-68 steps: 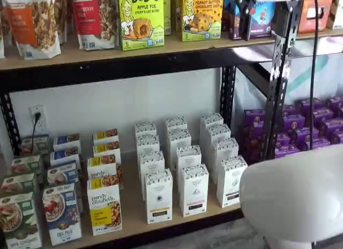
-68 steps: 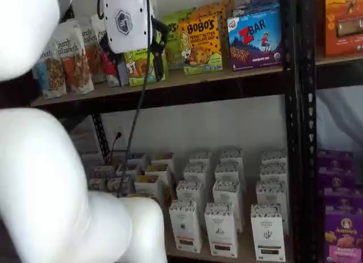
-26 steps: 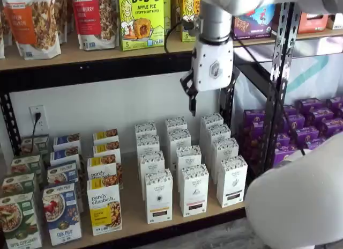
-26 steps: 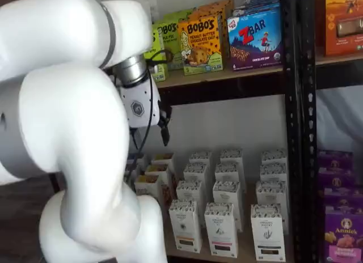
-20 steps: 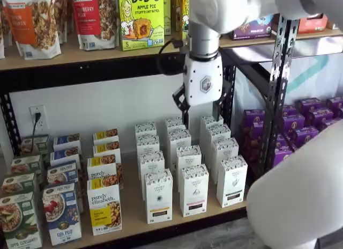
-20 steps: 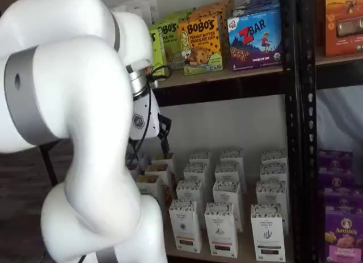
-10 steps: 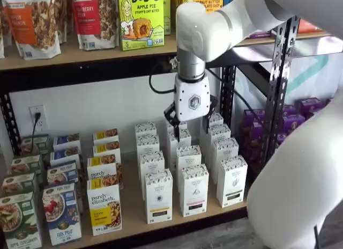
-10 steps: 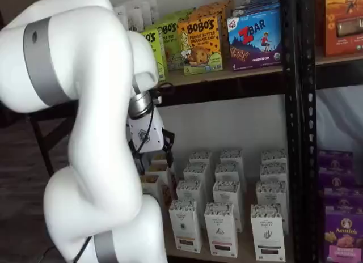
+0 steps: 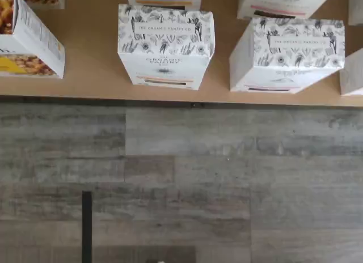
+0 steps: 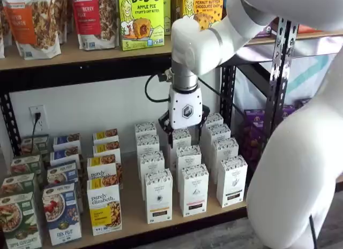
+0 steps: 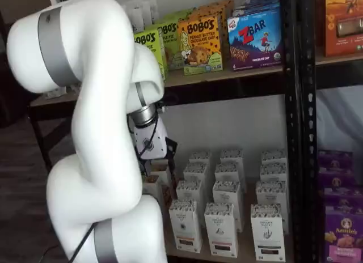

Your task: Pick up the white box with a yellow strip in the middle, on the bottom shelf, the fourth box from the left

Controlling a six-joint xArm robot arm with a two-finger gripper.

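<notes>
Your white two-finger gripper [image 10: 185, 135] hangs with jaws wide, holding nothing; below and forward of it stands the tall white yellow-strip carton [image 10: 158, 196], front-row for easy reach.

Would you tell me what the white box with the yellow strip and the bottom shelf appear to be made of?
The white box: likely matte printed paperboard, judging by its crisp folded edges and flat, glare-free faces. The bottom shelf: a light tan board, seemingly wood or laminate, smooth with no clear grain, with a black, probably painted metal, front beam.

Glossy white arm [image 11: 96, 132] with grey joint bands, black cable, hexagon-marked gripper [image 10: 185, 132].
</notes>
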